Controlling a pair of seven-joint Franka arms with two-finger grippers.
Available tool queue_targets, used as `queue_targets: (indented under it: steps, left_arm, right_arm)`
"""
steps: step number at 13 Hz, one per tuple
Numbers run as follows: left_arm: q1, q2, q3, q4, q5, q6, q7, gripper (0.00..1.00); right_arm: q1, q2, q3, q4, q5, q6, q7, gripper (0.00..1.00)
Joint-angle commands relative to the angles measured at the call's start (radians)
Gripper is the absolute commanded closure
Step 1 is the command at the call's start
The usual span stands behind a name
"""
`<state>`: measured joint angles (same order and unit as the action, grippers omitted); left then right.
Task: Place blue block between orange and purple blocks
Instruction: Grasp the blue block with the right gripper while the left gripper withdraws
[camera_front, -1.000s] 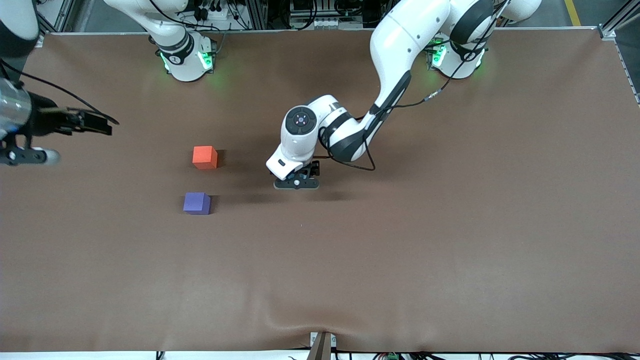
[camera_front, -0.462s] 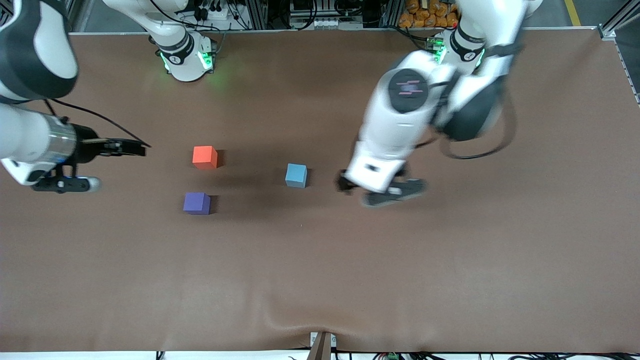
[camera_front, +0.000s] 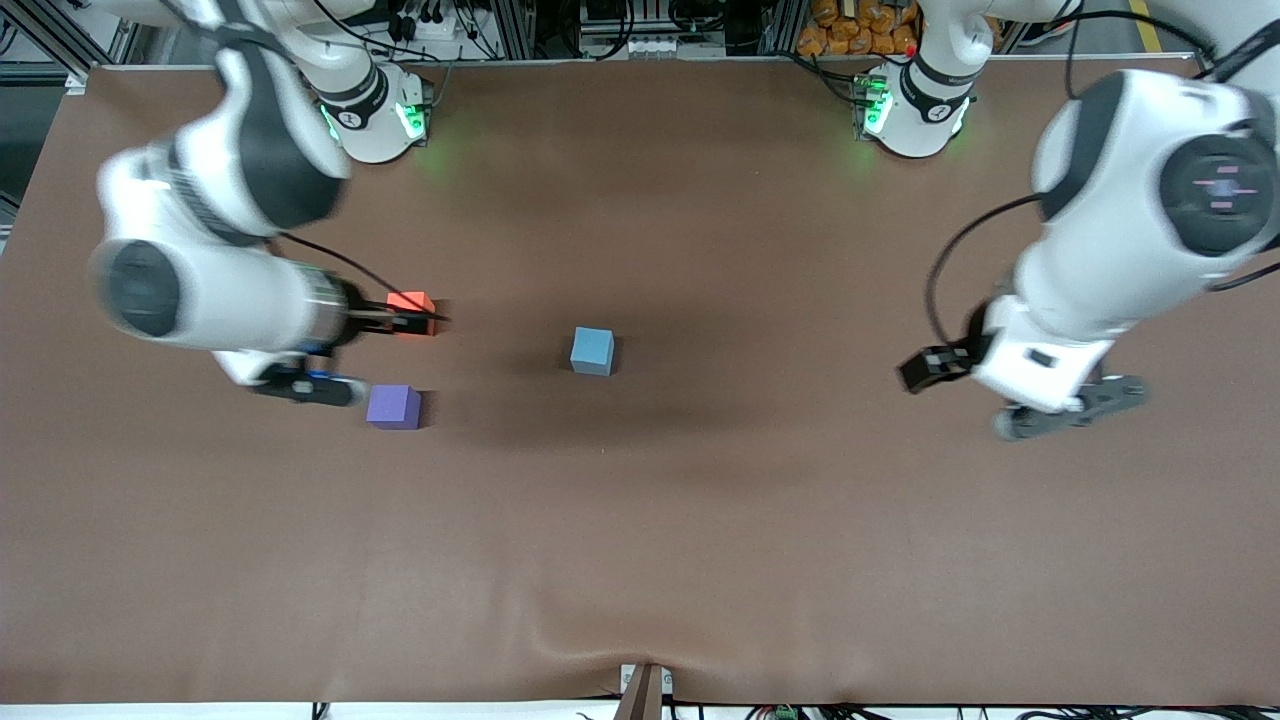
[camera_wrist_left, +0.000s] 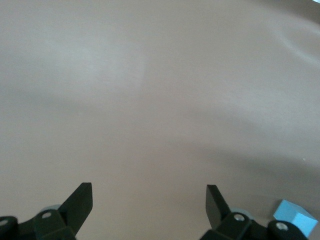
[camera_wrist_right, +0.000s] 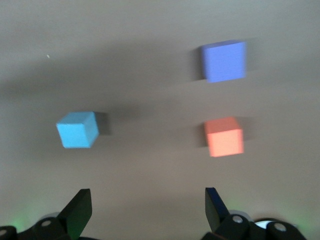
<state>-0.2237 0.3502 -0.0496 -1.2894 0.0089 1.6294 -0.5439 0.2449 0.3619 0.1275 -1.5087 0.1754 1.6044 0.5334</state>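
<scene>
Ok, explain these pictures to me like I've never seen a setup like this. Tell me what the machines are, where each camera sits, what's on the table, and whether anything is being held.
Two white robot arms stand at a brown table. The wide picture comes from a high camera facing them. The other two come from cameras on the arms' wrists, looking past their own black fingers.

Three small cubes sit on the table: the blue block near the middle, and toward the right arm's end the orange block and the purple block, which is nearer the front camera.

The right gripper is open, over the table beside the orange and purple blocks. The left gripper is open over bare table toward the left arm's end. Neither holds anything.
</scene>
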Motion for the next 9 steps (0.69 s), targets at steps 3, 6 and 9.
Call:
queue_targets:
  steps: [3, 6, 9]
  left_arm:
    - [0.092, -0.068, -0.012, -0.091, 0.000, 0.012, 0.137, 0.00]
    - [0.113, -0.103, -0.013, -0.172, 0.000, 0.069, 0.177, 0.00]
    - [0.115, -0.181, -0.016, -0.310, 0.000, 0.145, 0.179, 0.00]
  right_arm:
    - [0.189, 0.080, -0.009, -0.139, 0.003, 0.320, 0.186, 0.00]
    - [0.260, 0.169, -0.011, -0.142, -0.004, 0.429, 0.229, 0.00]
    - [0.290, 0.225, -0.011, -0.142, -0.020, 0.527, 0.276, 0.00]
